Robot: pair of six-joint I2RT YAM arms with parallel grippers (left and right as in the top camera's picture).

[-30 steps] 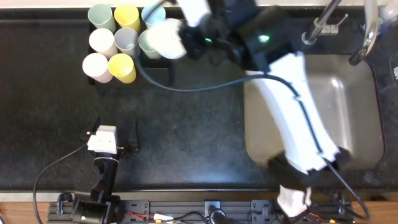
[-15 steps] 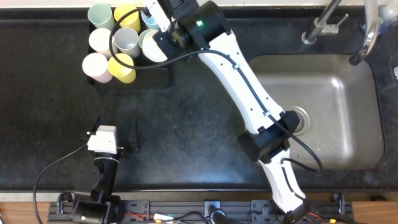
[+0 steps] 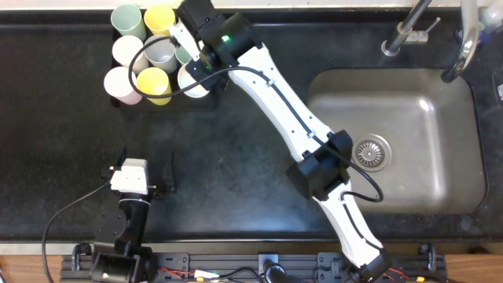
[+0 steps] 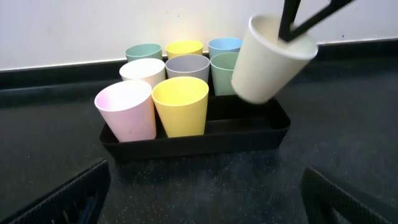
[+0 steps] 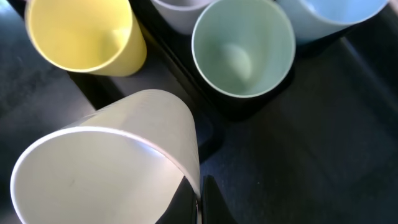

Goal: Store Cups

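Note:
A black tray (image 4: pixel 205 140) (image 3: pixel 207 99) at the worktop's back left holds several upright cups: mint, yellow and blue at the back, white, grey (image 4: pixel 188 66) and mint (image 5: pixel 244 46) in the middle, pink (image 4: pixel 127 111) and yellow (image 3: pixel 153 85) in front. My right gripper (image 3: pixel 189 61) (image 4: pixel 292 28) (image 5: pixel 199 196) is shut on the rim of a white cup (image 3: pixel 193 79) (image 4: pixel 270 62) (image 5: pixel 106 162). That cup hangs tilted over the tray's bare front right corner, beside the yellow cup. My left gripper (image 3: pixel 148 163) (image 4: pixel 205 199) stands open near the front of the worktop, well short of the tray.
A steel sink (image 3: pixel 424 102) with a drain (image 3: pixel 371 152) takes up the right side, with a faucet (image 3: pixel 402 33) behind it. The right arm spans diagonally from the bottom right to the tray. Black worktop lies between the left gripper and the tray.
The right arm has swung left and brought the white cup from the tray's back right edge to above its front right corner. The left arm has kept still.

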